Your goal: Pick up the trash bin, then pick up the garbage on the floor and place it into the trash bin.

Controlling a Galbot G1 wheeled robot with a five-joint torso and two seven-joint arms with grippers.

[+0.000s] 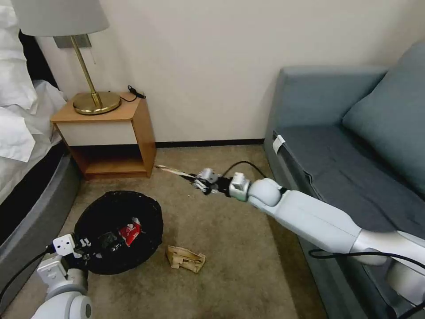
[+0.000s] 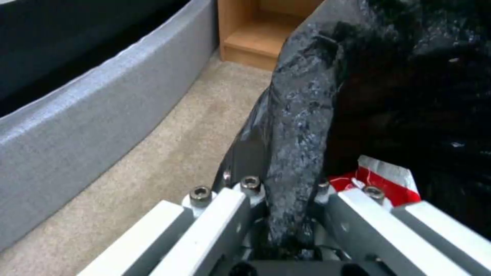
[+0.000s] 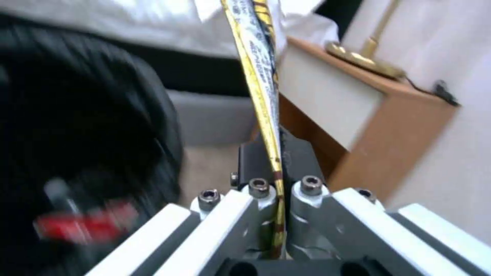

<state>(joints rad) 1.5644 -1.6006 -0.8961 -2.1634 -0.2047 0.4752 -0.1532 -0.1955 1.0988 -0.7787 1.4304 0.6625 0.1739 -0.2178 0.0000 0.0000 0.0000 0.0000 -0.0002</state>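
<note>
Left gripper jaws clamped on trash bin rim — right gripper jaws pinching flat wrapper, top cut off.

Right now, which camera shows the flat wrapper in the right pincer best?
The right wrist view: the flat wrapper stands edge-on, clamped in the right pincer. The head view shows it small.

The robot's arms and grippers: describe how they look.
Both arms have glossy white rounded shells; a black cable loops beside each. The right gripper and left gripper are boxy white wrist blocks with dark fingers, white linkage bars and silver hex bolts.
</note>
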